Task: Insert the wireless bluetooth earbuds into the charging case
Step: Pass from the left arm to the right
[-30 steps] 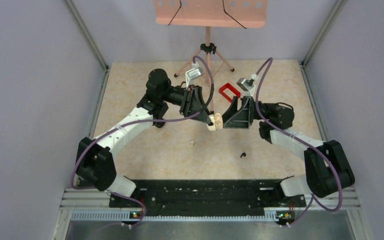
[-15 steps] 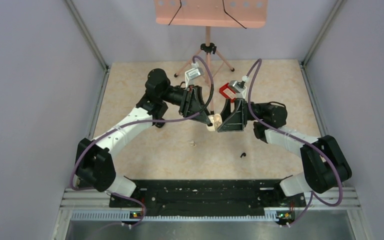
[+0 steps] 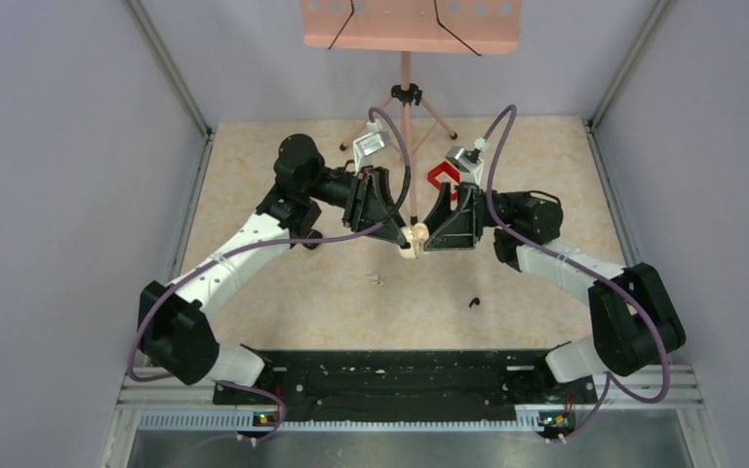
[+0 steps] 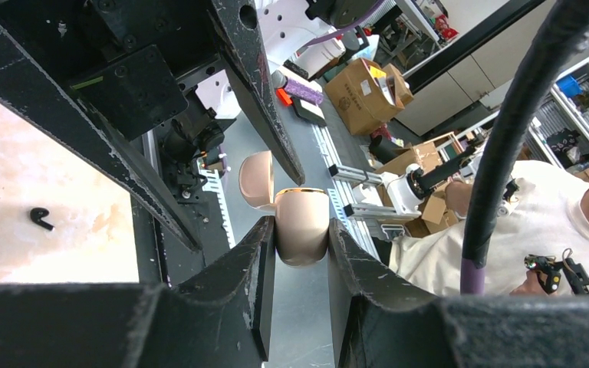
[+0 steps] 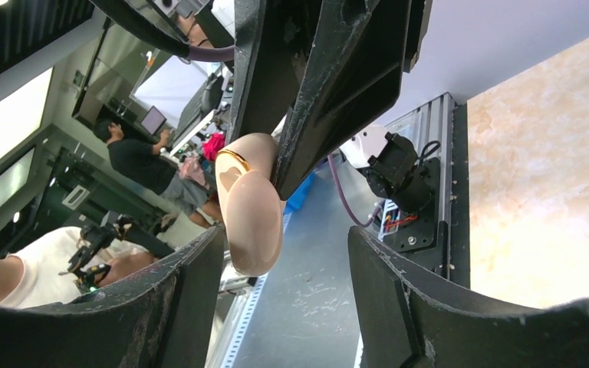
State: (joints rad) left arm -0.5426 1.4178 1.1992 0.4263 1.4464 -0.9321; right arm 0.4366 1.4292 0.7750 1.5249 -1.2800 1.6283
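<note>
Little of the task looks done. Nearest the arm bases, one black earbud (image 3: 472, 302) lies loose on the marbled beige table (image 3: 283, 292), on the near side of the charging case and off to the robot's right of it. It is a tiny matte comma with a hooked stem. A small pale scrap (image 3: 377, 280) lies near of the case too, slightly to its left; it is too small to identify. I see no second black earbud in any view, and whether one already sits inside the case cannot be told.

Farther out, the charging case (image 5: 249, 203) hangs above the table where the two arms meet. It is not black here but a smooth pale rose-beige pebble with a thin gold rim at the seam, and its rounded lid (image 4: 257, 180) is swung open on the hinge. The left gripper (image 4: 301, 234) is clamped on the case's lower half, its dark, scuffed, wedge-shaped fingers pressing both sides. The right gripper (image 5: 280, 241) has its jaws spread wide on either side of the case, touching nothing and carrying nothing.

Beyond the case sits the glossy red tray (image 3: 442, 178), and behind that a salmon-coloured tripod stand (image 3: 406, 97).

Judging from this, the visible earbud must be picked up and seated, and the other found.
</note>
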